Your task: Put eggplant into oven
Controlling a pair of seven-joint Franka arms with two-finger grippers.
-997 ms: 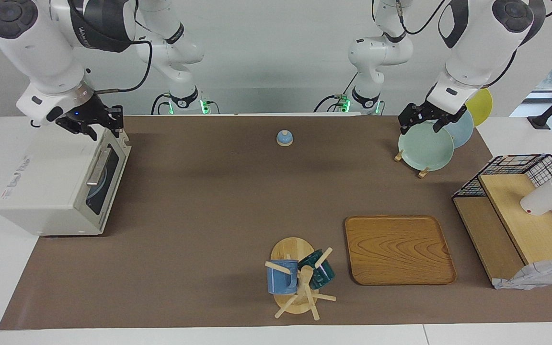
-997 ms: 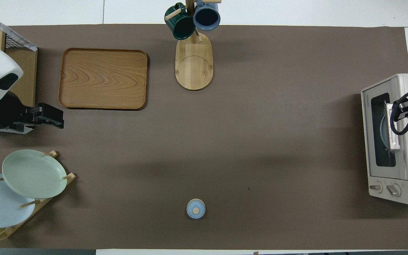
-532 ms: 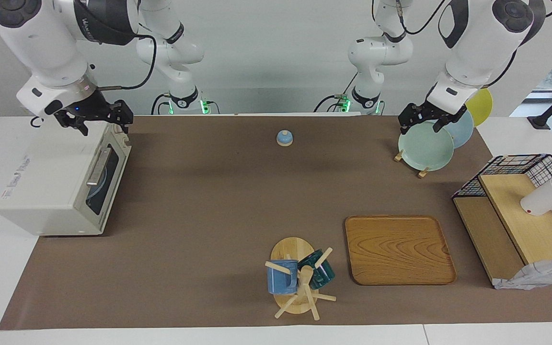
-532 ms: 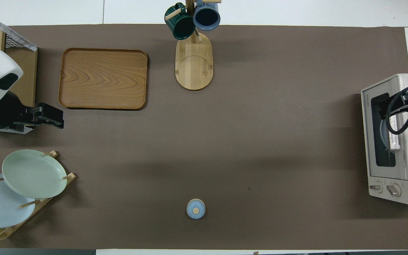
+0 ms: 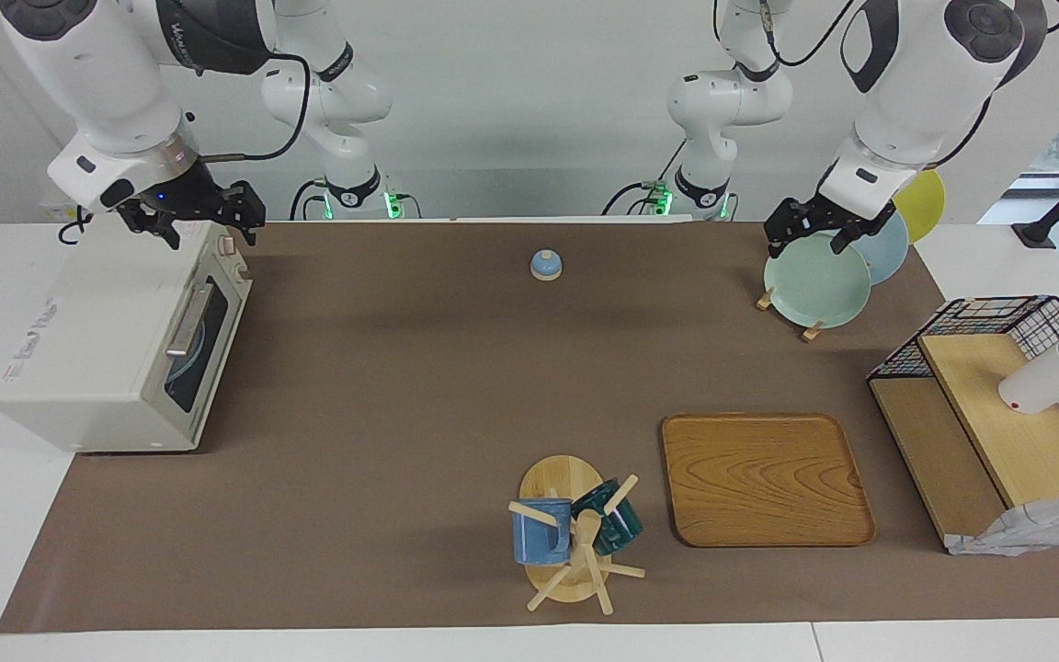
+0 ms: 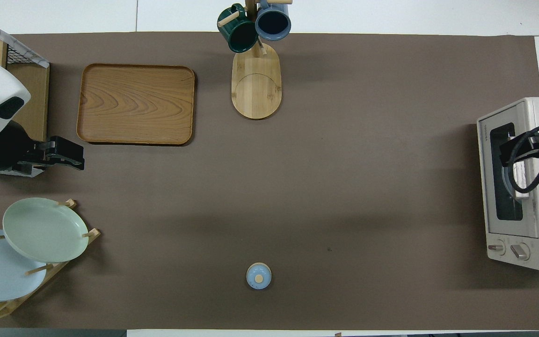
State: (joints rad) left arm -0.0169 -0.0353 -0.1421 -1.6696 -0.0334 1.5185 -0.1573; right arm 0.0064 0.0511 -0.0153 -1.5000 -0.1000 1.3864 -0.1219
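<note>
The right gripper (image 5: pixel 203 221) has risen off the top front edge of the oven (image 5: pixel 116 345) since a second ago and now hangs just above it, near the middle of the door; its fingers have spread wide from a narrower set and hold nothing. The oven stands at the right arm's end of the surface (image 5: pixel 401 386), its door shut. The eggplant cannot be seen in either view; through the dark glass only a pale round shape shows.

The facing view shows the gap between the right gripper and the oven's top. The overhead view shows only that gripper's dark edge and a looped cable over the oven door, and it shows the two knobs (image 6: pixel 508 249) on the oven's front.

A small blue lidded pot (image 5: pixel 546 265) sits mid-surface near the robots.

The left gripper (image 5: pixel 814 234) has not moved: it waits beside the plate rack (image 5: pixel 814 285), fingers spread, empty, not touching the green plate as far as can be told.
</note>
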